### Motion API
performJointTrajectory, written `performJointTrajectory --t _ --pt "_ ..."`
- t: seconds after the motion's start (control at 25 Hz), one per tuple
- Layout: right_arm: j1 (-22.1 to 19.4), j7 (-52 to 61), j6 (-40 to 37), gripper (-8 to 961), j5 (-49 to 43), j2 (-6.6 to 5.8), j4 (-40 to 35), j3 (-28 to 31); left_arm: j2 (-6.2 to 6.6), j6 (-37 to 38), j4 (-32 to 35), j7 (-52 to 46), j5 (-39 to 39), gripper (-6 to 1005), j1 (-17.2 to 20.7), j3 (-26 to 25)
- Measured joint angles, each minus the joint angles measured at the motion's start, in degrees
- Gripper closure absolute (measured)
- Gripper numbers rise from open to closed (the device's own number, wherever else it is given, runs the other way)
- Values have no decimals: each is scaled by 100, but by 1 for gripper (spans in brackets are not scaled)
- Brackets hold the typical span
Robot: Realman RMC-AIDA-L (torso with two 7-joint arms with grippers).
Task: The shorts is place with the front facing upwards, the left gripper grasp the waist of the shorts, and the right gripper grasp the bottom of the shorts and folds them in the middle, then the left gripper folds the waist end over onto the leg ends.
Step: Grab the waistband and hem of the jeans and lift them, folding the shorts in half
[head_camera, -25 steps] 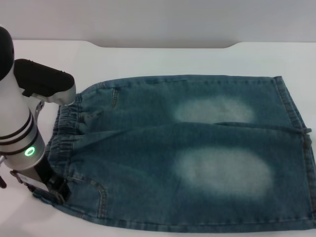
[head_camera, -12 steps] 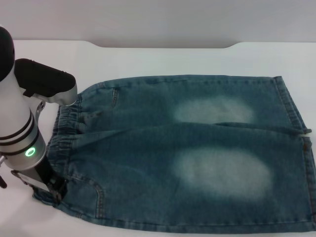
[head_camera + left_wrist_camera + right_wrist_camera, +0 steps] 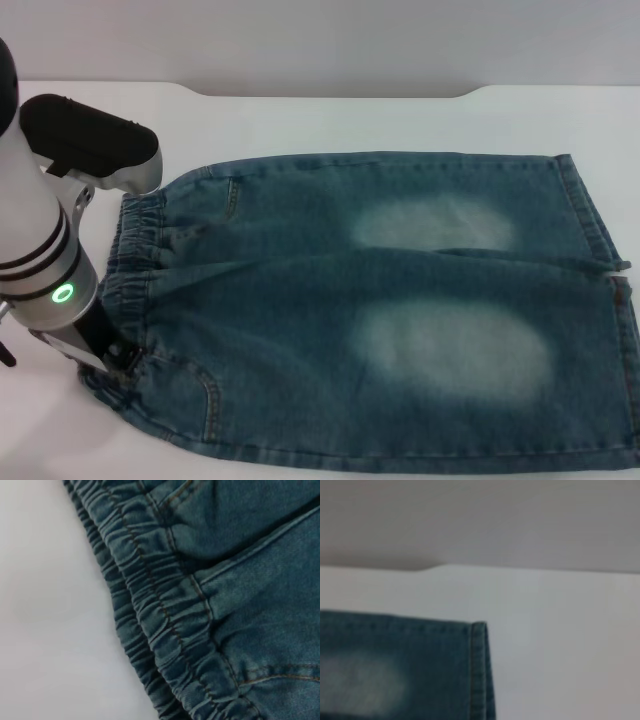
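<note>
Denim shorts [image 3: 390, 310] are lying flat across the white bench [image 3: 330, 120], filling the middle and right of the head view, with the gathered waist [image 3: 130, 270] at the left and the leg ends [image 3: 600, 240] at the right edge. Compared with a second earlier, the left end effector [image 3: 112, 357] is sitting slightly higher in the frame and the lower-left waist corner is bunching and lifting with it. That is suggesting it is clamped on the waist, though the arm is hiding the fingers, so I cannot tell for certain. No right end effector is showing; its wrist view is looking at a hem corner.
</note>
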Motion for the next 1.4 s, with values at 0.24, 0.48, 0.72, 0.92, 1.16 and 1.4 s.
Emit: performJointTrajectory --t 0.24,0.48,0.72,0.92,1.16,1.4 --pt "160 -266 947 496 12 -5 201 18 12 -55 -113 -1 -2 813 0 -39" --pt "308 -277 1695 357 16 0 287 -6 12 -94 -294 2 -1 865 -17 -46" --pt "338 -155 2071 363 32 14 203 -9 12 -84 -319 10 6 887 -60 -49" --pt "349 -96 2185 363 221 13 -189 -14 7 -90 -357 12 8 908 -140 -41" --pt "291 -94 2159 364 500 19 -544 -14 -4 -101 -396 12 8 933 -194 -21" --pt "256 -86 2154 364 604 20 -606 -22 -6 -96 -406 15 5 933 -194 -3"
